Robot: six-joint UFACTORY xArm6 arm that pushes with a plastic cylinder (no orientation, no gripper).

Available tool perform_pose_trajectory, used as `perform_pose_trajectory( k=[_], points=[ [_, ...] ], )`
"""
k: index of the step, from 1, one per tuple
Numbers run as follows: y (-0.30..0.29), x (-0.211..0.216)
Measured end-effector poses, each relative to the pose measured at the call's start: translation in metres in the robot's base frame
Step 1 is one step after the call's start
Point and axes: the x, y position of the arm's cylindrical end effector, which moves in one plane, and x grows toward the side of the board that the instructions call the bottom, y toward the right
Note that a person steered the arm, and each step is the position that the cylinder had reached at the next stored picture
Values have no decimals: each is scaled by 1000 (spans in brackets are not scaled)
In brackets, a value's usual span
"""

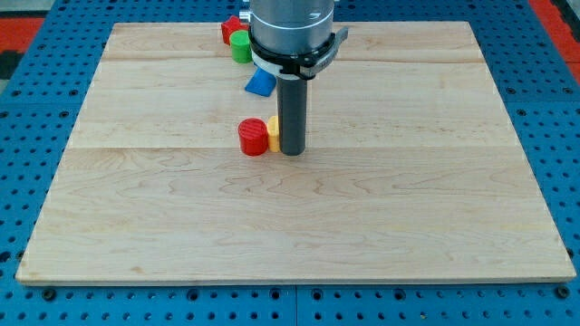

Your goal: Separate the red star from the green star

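Tip mid-bench, away from the stars.
My tip (pixel 292 150) touches the yellow block (pixel 273 132) at its 3 o'clock, red cylinder (pixel 253 137) beyond. The tool is a plain rod, with nothing to spread or pinch. Red block (pixel 230 30) and green block (pixel 240 46), seemingly the stars, touch at 12 o'clock, blue block (pixel 260 83) below.
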Motion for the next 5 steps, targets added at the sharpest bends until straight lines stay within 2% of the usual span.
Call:
perform_pose_trajectory(
  k=[1, 2, 3, 4, 5],
  points=[
    [-4, 60],
    [-69, 103],
    [-198, 84],
    [-297, 27],
    [-304, 6]
  ],
)
